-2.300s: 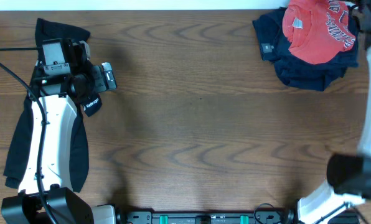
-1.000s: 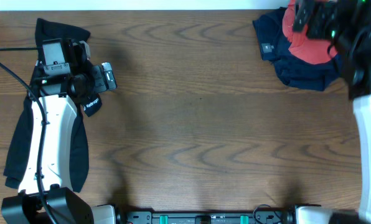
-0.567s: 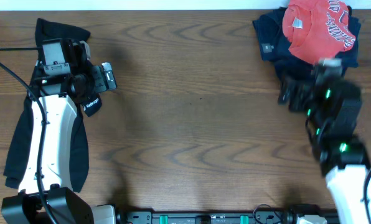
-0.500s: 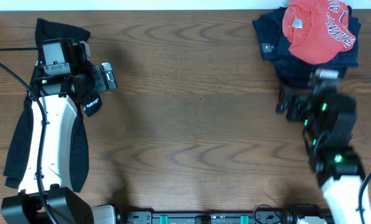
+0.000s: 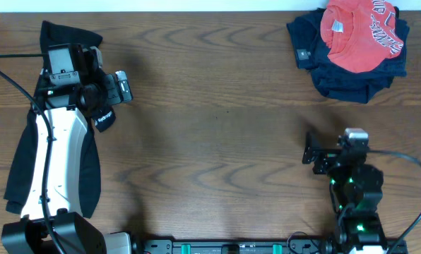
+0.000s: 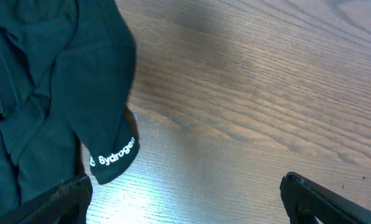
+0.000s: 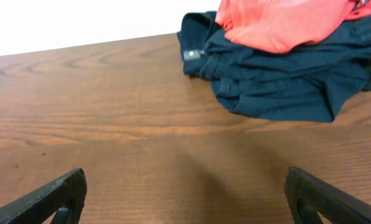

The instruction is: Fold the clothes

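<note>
The clothes lie in two places. A coral-red T-shirt (image 5: 359, 35) with lettering rests on a crumpled dark navy garment (image 5: 345, 76) at the far right corner; the right wrist view shows the T-shirt (image 7: 279, 22) and the navy garment (image 7: 272, 78) ahead. A long black garment (image 5: 90, 176) with a white-lettered label (image 5: 104, 118) lies under the left arm. My left gripper (image 5: 115, 81) hovers open beside it; in the wrist view the left gripper (image 6: 185, 199) has bare wood between its fingers, with the black cloth (image 6: 42, 93) to the left. My right gripper (image 5: 334, 144) stands open over bare table, well short of the pile; nothing lies between the right gripper's (image 7: 185, 193) fingers.
The wooden table (image 5: 217, 141) runs to a white far edge behind the pile. A small tag (image 7: 190, 55) shows on the navy garment's near corner. The arm bases stand along the front edge.
The right arm has drawn back from over the pile at the far right to the near right of the table. The pile now lies uncovered. The left arm has not moved.
</note>
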### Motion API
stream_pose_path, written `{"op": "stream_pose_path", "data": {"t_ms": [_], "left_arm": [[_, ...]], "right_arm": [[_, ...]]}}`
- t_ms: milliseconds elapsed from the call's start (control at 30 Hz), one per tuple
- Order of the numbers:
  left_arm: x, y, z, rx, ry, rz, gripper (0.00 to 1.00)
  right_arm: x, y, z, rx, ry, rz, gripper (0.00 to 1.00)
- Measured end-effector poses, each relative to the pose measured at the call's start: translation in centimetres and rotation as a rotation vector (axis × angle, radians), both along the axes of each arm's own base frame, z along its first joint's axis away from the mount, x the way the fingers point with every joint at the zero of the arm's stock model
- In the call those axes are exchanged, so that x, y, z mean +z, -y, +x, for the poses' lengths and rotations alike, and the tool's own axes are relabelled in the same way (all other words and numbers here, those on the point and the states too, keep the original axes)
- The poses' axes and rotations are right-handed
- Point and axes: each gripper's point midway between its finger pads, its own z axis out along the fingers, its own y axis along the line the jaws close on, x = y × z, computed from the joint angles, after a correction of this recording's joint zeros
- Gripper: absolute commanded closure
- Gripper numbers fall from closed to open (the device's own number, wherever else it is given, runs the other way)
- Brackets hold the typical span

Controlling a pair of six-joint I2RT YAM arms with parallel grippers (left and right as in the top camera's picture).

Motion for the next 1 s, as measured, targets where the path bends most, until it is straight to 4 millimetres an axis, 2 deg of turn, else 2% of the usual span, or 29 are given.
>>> {"op": "stream_pose_path", "data": {"t_ms": [233,567,767,1000], "left_arm": [[0.0,0.0,0.0,0.0,0.0,0.0,0.02],[0.0,0.0,0.0,0.0,-0.001,0.0,0.02],[0.0,0.0,0.0,0.0,-0.001,0.001,0.02],[0.0,0.0,0.0,0.0,-0.001,0.0,0.02]], "right_arm": [[-2.0,0.0,-1.5,-0.001,0.024,0.001,0.01],[0.7,0.7,-1.8,-0.037,0.14,-0.005,0.01],[-0.9,0.9,-2.5,-0.049,0.073,-0.011,0.01],[2.5,1.0,-2.8,-0.051,0.223,-0.004,0.01]]}}
